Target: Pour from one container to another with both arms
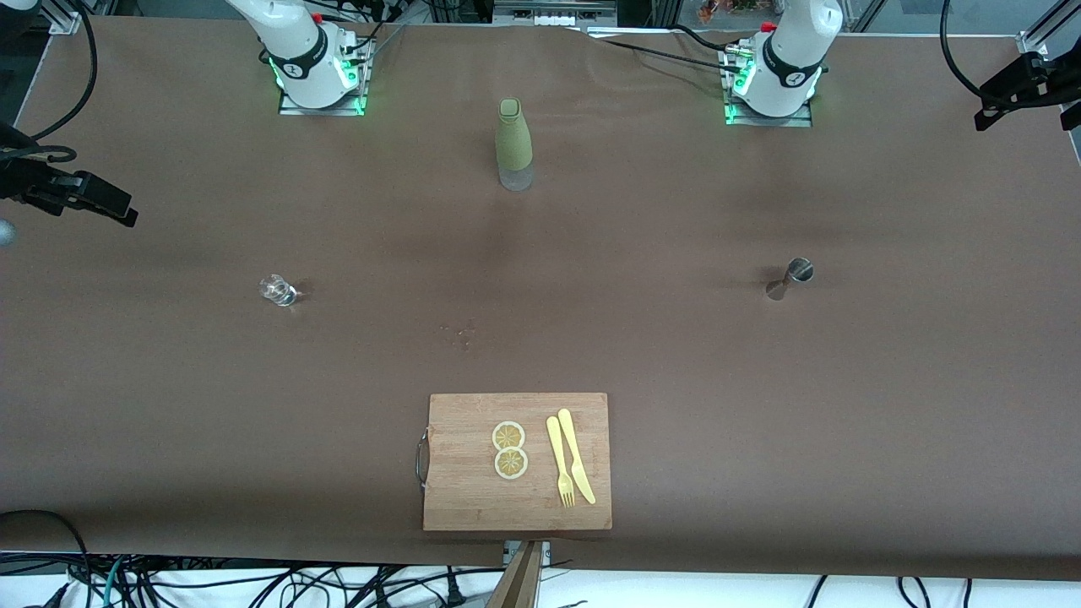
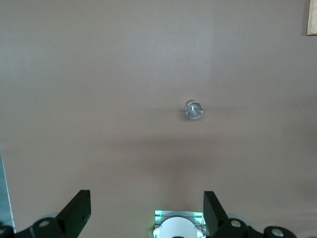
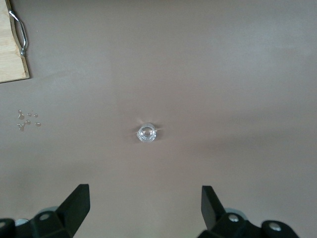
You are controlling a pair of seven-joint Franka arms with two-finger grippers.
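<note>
Cutting board [image 1: 473,498]: you are seeing a wooden board with a metal handle lying nearest the front camera, between the two arms' ends of the table, well apart from both claws.
On the board: two lemon slices [image 1: 509,449] are lying beside a yellow fork [image 1: 559,463] and yellow knife [image 1: 576,456].
Droplets [image 3: 27,120]: a few are sitting on the brown table [image 1: 169,405], between the board and the cup.
Glass cup [image 3: 146,133]: you are looking straight down on it; it is standing upright below the right gripper [image 3: 143,206], untouched.
Right gripper: its fingers are standing wide apart, holding nothing, high over the table.
Steel jigger [image 2: 193,109]: it is standing upright below the left gripper [image 2: 146,210], untouched.
Left gripper: you are seeing its fingers spread fully, empty, hanging high over the table.
Green bottle [image 1: 513,145]: it is standing farthest from the front camera, between the two arm bases.
</note>
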